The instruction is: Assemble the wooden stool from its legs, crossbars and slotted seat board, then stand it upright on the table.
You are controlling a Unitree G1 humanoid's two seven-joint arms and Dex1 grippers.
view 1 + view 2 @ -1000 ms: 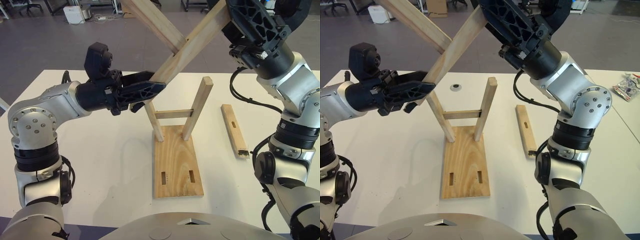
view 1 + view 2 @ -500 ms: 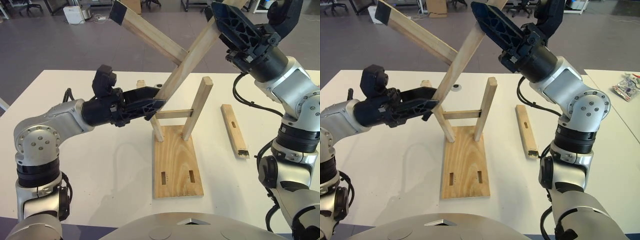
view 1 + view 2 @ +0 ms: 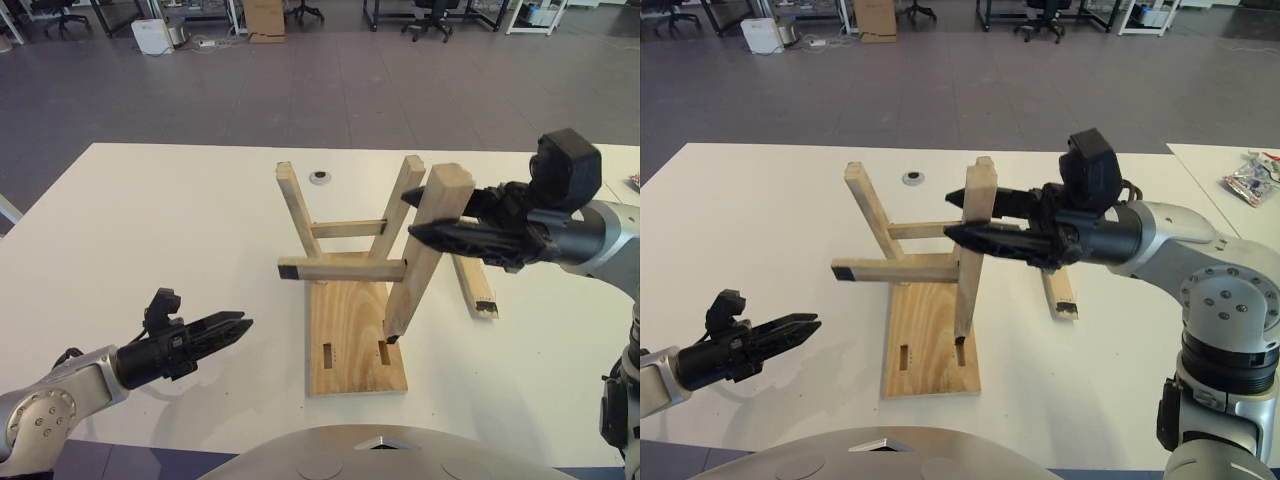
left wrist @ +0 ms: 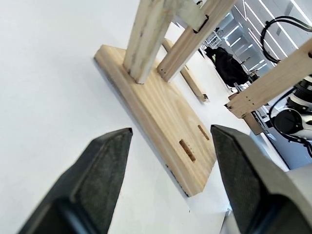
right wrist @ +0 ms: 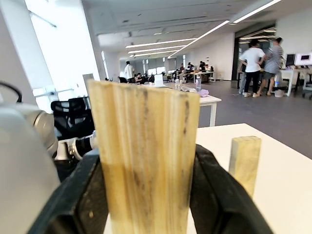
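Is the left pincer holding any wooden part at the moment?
No, the left pincer is open and empty.

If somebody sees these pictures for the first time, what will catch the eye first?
First comes the right tool, shut on a wooden leg with a crossbar fixed to it. The leg is held nearly upright, its lower end at the near right slot of the seat board. Behind it, two more legs stand at the board's far end. The left tool hangs open and empty, low over the near left of the table.
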